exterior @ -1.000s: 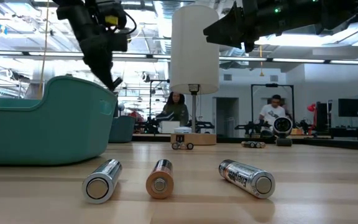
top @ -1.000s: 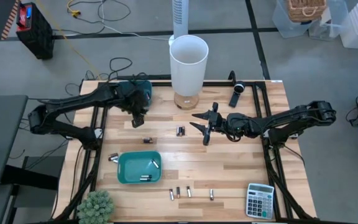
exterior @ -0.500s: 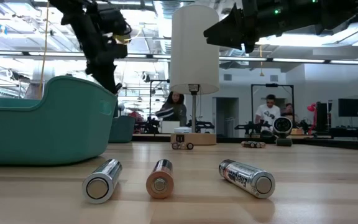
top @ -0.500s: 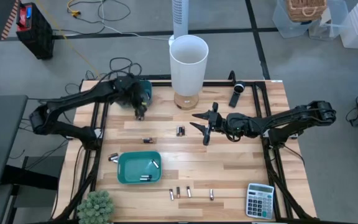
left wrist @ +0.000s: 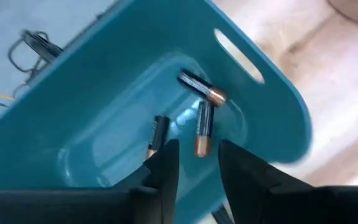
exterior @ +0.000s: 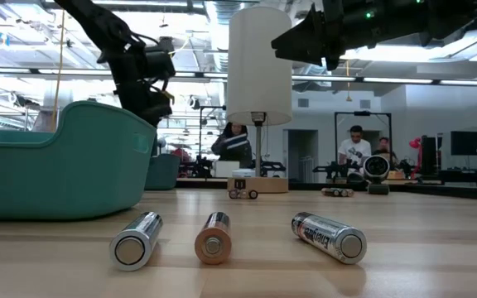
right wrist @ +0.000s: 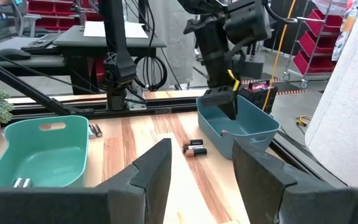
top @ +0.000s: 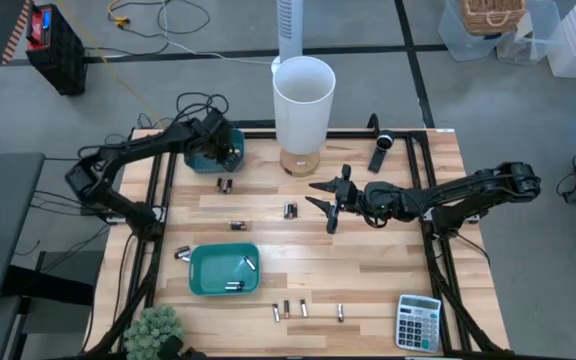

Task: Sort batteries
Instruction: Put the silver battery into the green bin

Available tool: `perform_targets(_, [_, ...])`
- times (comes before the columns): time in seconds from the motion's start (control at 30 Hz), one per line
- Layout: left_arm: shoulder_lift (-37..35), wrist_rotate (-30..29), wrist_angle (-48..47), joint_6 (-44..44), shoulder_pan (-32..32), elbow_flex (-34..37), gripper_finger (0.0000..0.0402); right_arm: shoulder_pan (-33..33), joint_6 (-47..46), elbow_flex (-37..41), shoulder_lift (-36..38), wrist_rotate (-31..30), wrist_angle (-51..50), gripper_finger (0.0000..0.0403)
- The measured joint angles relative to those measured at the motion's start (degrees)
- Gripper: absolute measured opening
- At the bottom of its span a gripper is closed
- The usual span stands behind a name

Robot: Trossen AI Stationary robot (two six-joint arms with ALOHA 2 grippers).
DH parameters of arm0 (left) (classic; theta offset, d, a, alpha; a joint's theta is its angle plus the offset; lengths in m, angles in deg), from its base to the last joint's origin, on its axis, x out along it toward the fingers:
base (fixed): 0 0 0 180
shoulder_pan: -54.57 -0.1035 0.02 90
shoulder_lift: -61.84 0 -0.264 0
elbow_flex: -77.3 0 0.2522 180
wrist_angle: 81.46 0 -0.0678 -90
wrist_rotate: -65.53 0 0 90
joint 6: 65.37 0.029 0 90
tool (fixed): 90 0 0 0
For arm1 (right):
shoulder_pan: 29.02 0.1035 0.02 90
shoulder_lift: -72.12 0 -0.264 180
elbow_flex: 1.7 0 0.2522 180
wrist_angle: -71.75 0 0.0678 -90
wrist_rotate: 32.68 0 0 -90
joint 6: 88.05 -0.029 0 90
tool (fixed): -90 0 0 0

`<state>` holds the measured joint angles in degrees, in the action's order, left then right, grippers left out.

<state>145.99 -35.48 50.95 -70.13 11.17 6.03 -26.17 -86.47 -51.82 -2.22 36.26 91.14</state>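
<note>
My left gripper (left wrist: 197, 167) hangs open over the far-left teal bin (top: 206, 157), fingers pointing down, nothing between them. Three batteries (left wrist: 199, 119) lie on that bin's floor. My right gripper (top: 324, 196) stands open and level above the table's middle, touching nothing. Loose batteries lie on the wood: three beside the far bin, small groups (top: 236, 225) (top: 290, 210) mid-table, and several in a row (top: 288, 310) near the front edge. The near teal bin (top: 208, 270) holds a few more (top: 236, 285).
A tall white cylinder (top: 303, 100) stands on a wooden base at the far middle. A black oblong device (top: 380, 150) lies far right, a calculator (top: 418, 322) near right, a small plant (top: 153, 330) near left. People sit in the room behind (exterior: 356, 149).
My left gripper has swung from the mid-left of the table toward the far edge, sinking and rolling, and now hangs over the far-left bin. The three batteries it had covered show on the wood.
</note>
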Motion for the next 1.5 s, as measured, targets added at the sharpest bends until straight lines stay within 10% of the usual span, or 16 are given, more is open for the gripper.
perform_targets(0.53, [-9.1,-0.6,11.2,2.1,9.6,2.0,0.0152,7.0,-6.1,-3.7,3.8,-0.1,-19.5,0.0185])
perform_targets(1.07, [-21.8,0.7,29.2,2.6,27.8,11.5,0.0148,30.0,-42.8,-4.4,-7.4,-3.3,-27.6,0.0185])
perform_targets(1.5, [-31.0,0.6,29.8,1.9,33.1,15.5,0.0148,39.5,-71.6,-26.4,-23.0,-6.0,-62.5,0.0186])
